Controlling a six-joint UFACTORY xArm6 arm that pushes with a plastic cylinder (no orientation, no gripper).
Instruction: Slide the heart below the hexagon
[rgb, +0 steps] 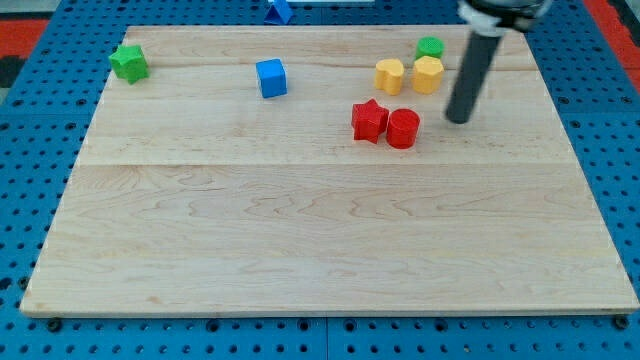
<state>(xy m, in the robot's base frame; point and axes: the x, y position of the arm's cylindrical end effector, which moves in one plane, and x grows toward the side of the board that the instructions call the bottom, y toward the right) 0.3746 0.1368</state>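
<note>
A yellow heart-like block (389, 75) lies near the view's top, right of centre. A yellow hexagon-like block (428, 73) sits just to its right, almost touching it. My tip (458, 120) is on the board below and to the right of the hexagon, apart from it. The tip is also right of a red cylinder (403, 129), with a gap between them. The dark rod rises from the tip toward the view's top right.
A red star (369, 120) touches the red cylinder's left side, below the heart. A green round block (430, 46) sits just above the hexagon. A blue cube (271, 77) and a green star (128, 62) lie further left. A blue block (281, 10) lies off the wooden board (300, 250) at the top.
</note>
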